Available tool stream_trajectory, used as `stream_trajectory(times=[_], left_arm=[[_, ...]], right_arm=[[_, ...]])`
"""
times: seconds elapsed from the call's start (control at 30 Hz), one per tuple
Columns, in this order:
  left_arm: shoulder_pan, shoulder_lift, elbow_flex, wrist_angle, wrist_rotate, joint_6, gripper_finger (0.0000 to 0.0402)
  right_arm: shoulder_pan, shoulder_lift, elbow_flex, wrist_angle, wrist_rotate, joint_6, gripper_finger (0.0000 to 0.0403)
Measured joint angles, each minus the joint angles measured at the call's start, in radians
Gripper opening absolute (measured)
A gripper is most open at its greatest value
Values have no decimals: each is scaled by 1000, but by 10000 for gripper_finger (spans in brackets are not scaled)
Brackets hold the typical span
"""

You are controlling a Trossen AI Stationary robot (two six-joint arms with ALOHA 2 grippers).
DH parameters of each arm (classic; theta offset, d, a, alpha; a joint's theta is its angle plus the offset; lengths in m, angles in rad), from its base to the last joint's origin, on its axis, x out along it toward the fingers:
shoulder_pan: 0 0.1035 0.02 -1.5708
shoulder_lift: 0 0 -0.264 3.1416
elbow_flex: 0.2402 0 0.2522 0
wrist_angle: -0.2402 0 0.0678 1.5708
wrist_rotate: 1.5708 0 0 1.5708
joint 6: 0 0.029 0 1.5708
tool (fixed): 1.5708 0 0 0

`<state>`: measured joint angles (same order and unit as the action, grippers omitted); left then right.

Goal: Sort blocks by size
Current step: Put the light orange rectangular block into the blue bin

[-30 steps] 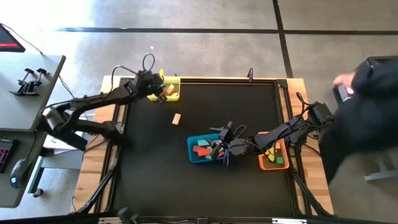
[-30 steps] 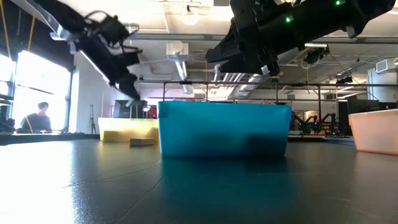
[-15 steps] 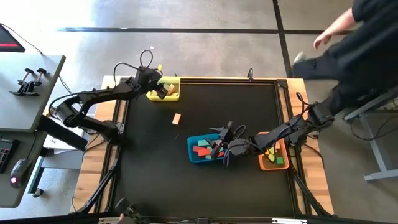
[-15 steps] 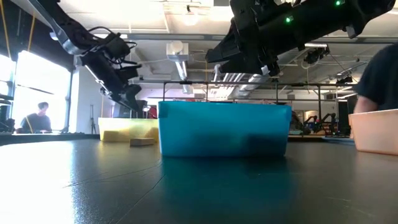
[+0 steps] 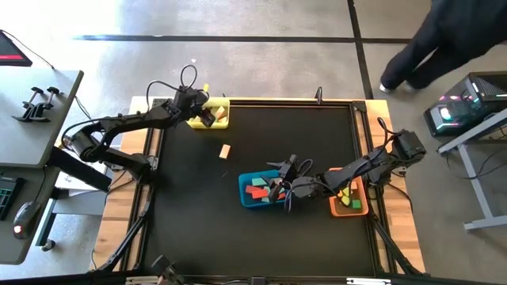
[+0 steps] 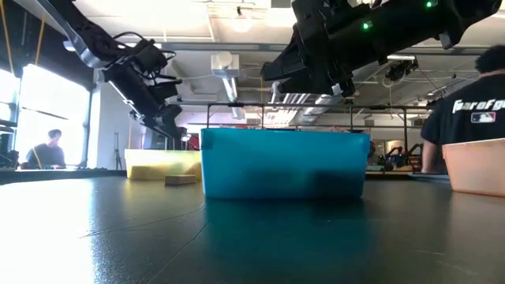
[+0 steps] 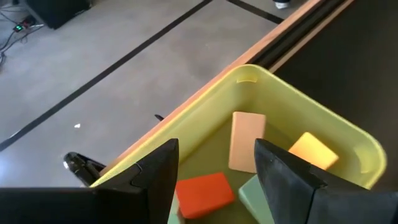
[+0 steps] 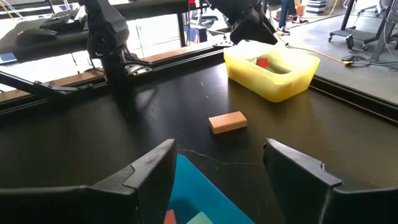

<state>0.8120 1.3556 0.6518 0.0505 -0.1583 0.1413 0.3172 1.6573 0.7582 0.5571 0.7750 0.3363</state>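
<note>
Black matting covers the table [image 5: 198,206], which has wooden edges, and a person in dark clothes stands on the grey floor past its far right corner. Three trays are on it: a yellow tray [image 5: 219,106] at the far left corner, a blue tray [image 5: 245,191] near the middle and an orange tray [image 5: 339,209] on the right.

The left gripper [image 7: 214,177] hangs just above the yellow tray with its fingers apart and nothing between them. Directly under it lie a red block [image 7: 202,192], a tan bar [image 7: 245,140], a yellow block [image 7: 313,150] and a pale green block [image 7: 252,193]. I judge that a block was just put down here, so the good way is to lift straight up, without touching the tray wall, before going for the next piece.

That next piece is probably the loose tan block [image 5: 225,150], which lies alone on the mat between the yellow and blue trays, near the left gripper but clearly apart from it. It is flat, so the fingers should come down across its narrow side.

The right gripper [image 8: 217,180] waits over the blue tray, its fingers open and empty, with coloured blocks below it.
</note>
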Motion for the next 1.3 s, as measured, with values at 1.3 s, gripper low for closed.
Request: stream_trajectory(times=[1.3], left_arm=[[-1138, -226, -394, 208, -570, -490, 197]], right_arm=[[-3, 0, 0, -15, -236, -158, 236]])
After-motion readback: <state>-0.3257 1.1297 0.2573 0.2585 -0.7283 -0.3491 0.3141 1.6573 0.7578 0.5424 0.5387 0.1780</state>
